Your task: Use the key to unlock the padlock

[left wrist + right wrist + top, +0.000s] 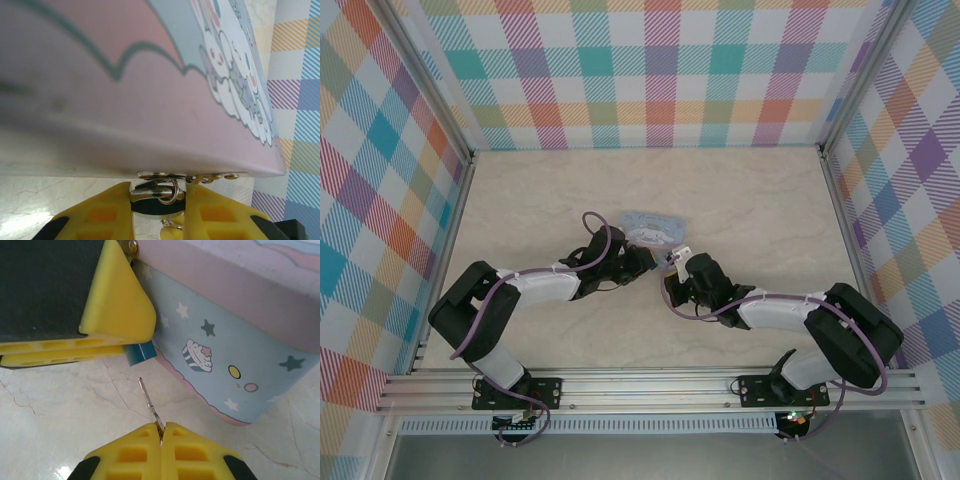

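The top external camera looks steeply down from above and behind the arm bases, far enough back to take in the whole bench (760,200) and the tin (650,228). The left wrist camera peers past the left pincer (159,192), very near the tin's lid. The right wrist camera, low over the bench, faces the tin's side past the right pincer (161,427); both wrist views share the padlock (140,352)

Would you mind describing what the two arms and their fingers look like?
Both the left arm and the right arm have black joint housings with a white middle link, and a purple cable runs along each. The left fingers and right fingers are bright yellow with rectangular pockets moulded in, set on black mounts.
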